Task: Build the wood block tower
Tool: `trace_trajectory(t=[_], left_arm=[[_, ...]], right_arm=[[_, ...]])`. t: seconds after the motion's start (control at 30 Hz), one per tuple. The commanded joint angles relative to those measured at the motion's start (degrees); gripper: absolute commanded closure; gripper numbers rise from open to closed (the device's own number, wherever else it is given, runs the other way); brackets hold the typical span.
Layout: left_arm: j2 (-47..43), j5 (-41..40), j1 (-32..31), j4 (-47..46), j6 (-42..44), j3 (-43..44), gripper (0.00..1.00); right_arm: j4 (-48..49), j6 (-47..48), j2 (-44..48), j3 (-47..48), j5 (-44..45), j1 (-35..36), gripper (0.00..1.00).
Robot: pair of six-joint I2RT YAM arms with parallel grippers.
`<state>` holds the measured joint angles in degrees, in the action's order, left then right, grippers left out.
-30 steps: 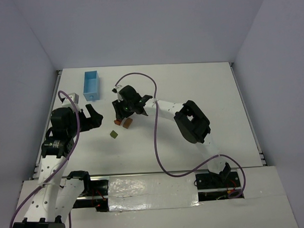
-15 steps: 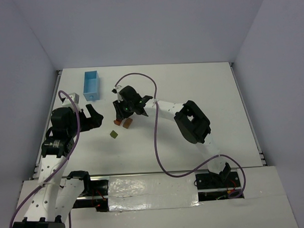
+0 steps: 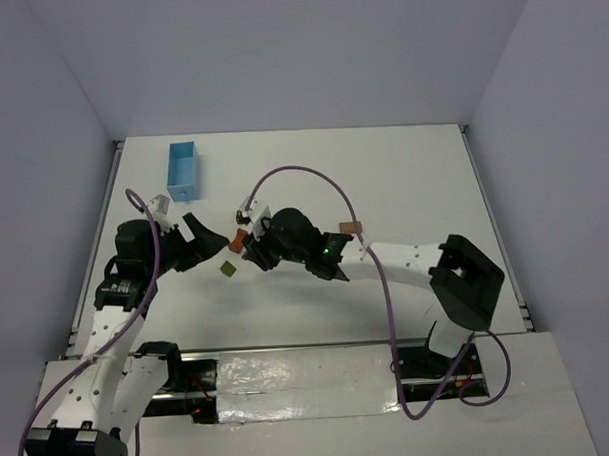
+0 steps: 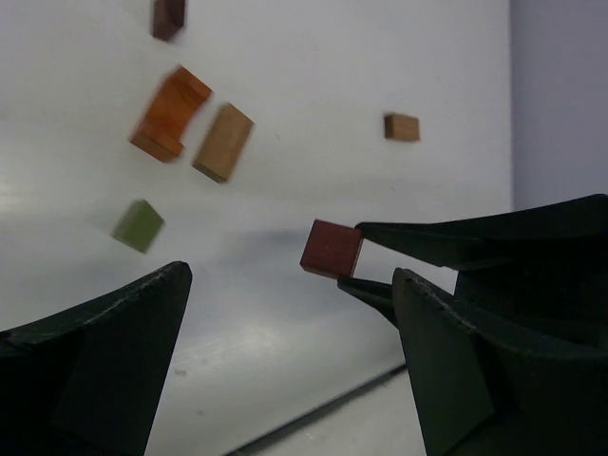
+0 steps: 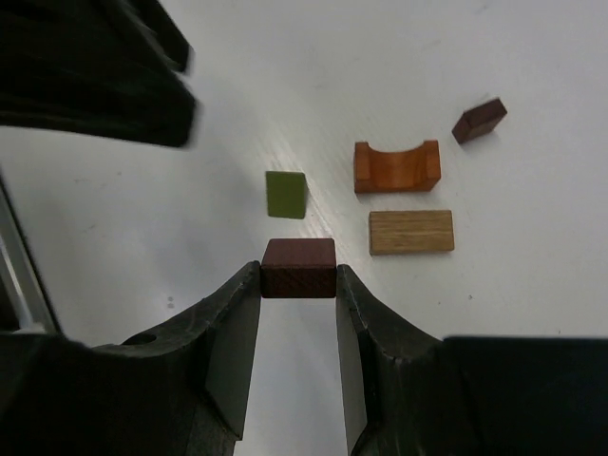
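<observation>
The wood blocks lie loose on the white table, none stacked. My right gripper point(image 5: 298, 281) is shut on a red-brown cube point(image 5: 298, 267) and holds it above the table. Below it lie an olive-green piece point(image 5: 286, 194), an orange-red arch point(image 5: 397, 167), a tan rectangle point(image 5: 410, 232) and a small dark brown block point(image 5: 478, 120). My left gripper point(image 4: 292, 285) stands wide open with nothing in it, facing the held cube point(image 4: 332, 249). From above, the two grippers nearly meet: the left gripper point(image 3: 215, 238), the right gripper point(image 3: 243, 248). The olive piece point(image 3: 227, 270) lies just in front.
A light blue box point(image 3: 182, 170) stands at the back left. A small tan block point(image 3: 352, 226) lies by the right forearm, and the left wrist view also shows this tan block point(image 4: 402, 126). The right arm's purple cable arcs over the middle of the table.
The right gripper closed on the cube, lifted it and drew back with it as its elbow moved right. The left gripper shifted right toward it, still open.
</observation>
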<state>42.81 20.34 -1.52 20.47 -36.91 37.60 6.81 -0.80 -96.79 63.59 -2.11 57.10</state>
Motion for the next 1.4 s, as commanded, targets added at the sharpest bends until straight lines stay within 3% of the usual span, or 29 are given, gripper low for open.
trace_trajectory(t=[0.0,0.23,0.57,0.67,0.7,0.8,0.87,0.97,1.07,1.13,1.27,1.37], left_arm=[[-1.67,9.28,-2.77,-8.24,-13.26,-2.70,0.01],[-1.06,8.93,-10.69,-14.31,-23.03,-4.82,0.03],[1.93,7.52,-14.65,-17.92,-23.74,-5.35,0.16],[2.98,8.48,-14.74,-18.88,-23.30,-5.09,0.27],[3.25,9.10,-14.83,-19.58,-23.47,-5.35,0.39],[3.34,9.54,-15.00,-19.94,-23.74,-5.44,0.59],[3.25,10.42,-15.35,-19.94,-23.83,-5.61,0.62],[3.51,11.65,-16.15,-22.58,-24.53,-5.53,0.78],[3.42,12.27,-17.20,-24.07,-25.14,-5.26,0.82],[3.25,11.92,-17.64,-24.25,-25.23,-4.83,0.87],[1.50,11.74,-17.73,-26.70,-28.73,-5.96,0.91],[-0.78,10.43,-17.73,-28.11,-31.64,-7.10,0.92]], right_arm=[[11.37,4.66,7.30,-4.43,3.17,1.52,0.73],[16.04,5.54,16.09,-11.46,2.46,3.19,0.74],[13.76,6.42,19.45,-11.47,-2.19,3.89,0.74],[14.02,6.42,19.27,-12.00,-4.04,3.98,0.74],[14.28,6.34,18.93,-12.09,-3.43,3.90,0.74],[14.46,6.16,18.31,-11.65,-2.38,3.98,0.74],[13.24,6.07,17.00,-10.17,-2.11,3.98,0.74],[12.01,5.11,15.33,-8.23,-1.67,3.89,0.74],[12.53,4.23,14.62,-8.05,-0.97,3.98,0.73],[12.53,3.53,14.00,-7.78,0.43,3.98,0.66],[17.44,2.56,15.58,-11.98,-0.44,3.98,0.01],[21.49,1.68,17.16,-15.16,-0.88,3.90,0.00]])
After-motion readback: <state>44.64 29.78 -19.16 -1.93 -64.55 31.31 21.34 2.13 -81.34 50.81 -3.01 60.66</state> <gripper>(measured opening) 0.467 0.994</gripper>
